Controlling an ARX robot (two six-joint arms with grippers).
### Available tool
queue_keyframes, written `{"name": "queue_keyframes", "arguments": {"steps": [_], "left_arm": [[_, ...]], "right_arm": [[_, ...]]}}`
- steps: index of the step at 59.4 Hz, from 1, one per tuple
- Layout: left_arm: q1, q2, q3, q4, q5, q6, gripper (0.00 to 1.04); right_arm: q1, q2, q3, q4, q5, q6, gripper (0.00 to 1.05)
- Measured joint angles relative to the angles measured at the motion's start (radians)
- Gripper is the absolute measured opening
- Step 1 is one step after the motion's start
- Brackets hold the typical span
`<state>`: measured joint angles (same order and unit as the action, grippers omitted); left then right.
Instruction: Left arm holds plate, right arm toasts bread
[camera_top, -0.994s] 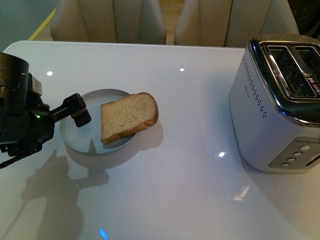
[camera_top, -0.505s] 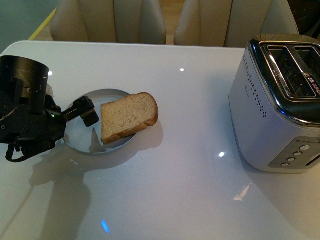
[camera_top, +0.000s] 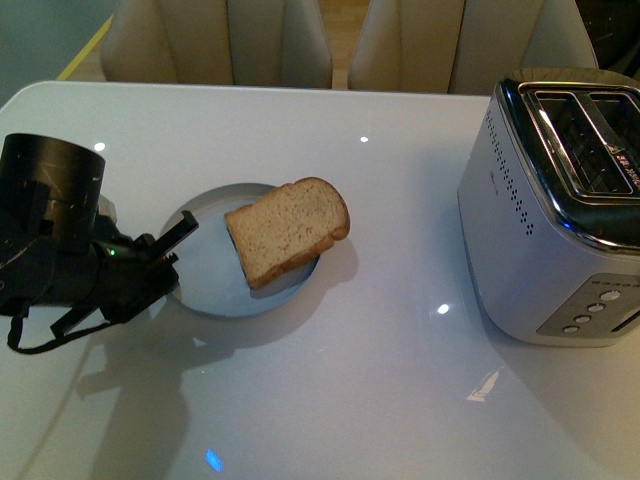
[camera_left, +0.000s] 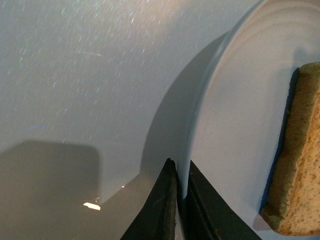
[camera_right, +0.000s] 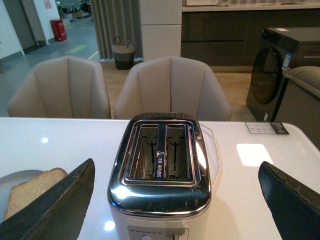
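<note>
The pale grey-blue plate (camera_top: 215, 285) sits left of centre on the white table, its near-left rim pinched by my left gripper (camera_top: 170, 250), which is shut on it. The slice of brown bread (camera_top: 288, 228) lies on the plate, overhanging its right rim. In the left wrist view the two black jaws close on the plate's rim (camera_left: 200, 130), with the bread (camera_left: 300, 160) beyond. My right gripper (camera_right: 175, 200) is open and empty, its fingers (camera_right: 55, 210) spread wide on either side of the silver toaster (camera_right: 160, 195). It is out of the front view.
The two-slot toaster (camera_top: 550, 210) stands at the table's right side with empty slots. Beige chairs (camera_top: 220, 40) line the far table edge. A washing machine (camera_right: 285, 70) stands beyond in the right wrist view.
My left gripper has closed on the plate's rim and shifted it right and nearer, with the bread riding on it. The toaster has not moved.
</note>
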<state>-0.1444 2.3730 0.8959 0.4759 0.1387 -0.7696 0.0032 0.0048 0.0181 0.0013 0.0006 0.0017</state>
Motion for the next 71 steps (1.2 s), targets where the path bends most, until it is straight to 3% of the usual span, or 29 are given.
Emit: {"name": "queue_keyframes", "arguments": {"steps": [18, 31, 52, 71], "left_arm": [[-0.002, -0.248, -0.214, 0.038, 0.028, -0.074, 0.03], [-0.027, -0.484, -0.278, -0.082, 0.038, -0.093, 0.03], [-0.182, -0.742, -0.129, -0.385, -0.004, -0.123, 0.03], [-0.335, -0.793, 0.020, -0.539, -0.058, -0.157, 0.03]], "right_arm": [[0.000, 0.000, 0.000, 0.000, 0.000, 0.000, 0.96], [0.000, 0.000, 0.000, 0.000, 0.000, 0.000, 0.96], [0.000, 0.000, 0.000, 0.000, 0.000, 0.000, 0.96], [0.000, 0.000, 0.000, 0.000, 0.000, 0.000, 0.96]]}}
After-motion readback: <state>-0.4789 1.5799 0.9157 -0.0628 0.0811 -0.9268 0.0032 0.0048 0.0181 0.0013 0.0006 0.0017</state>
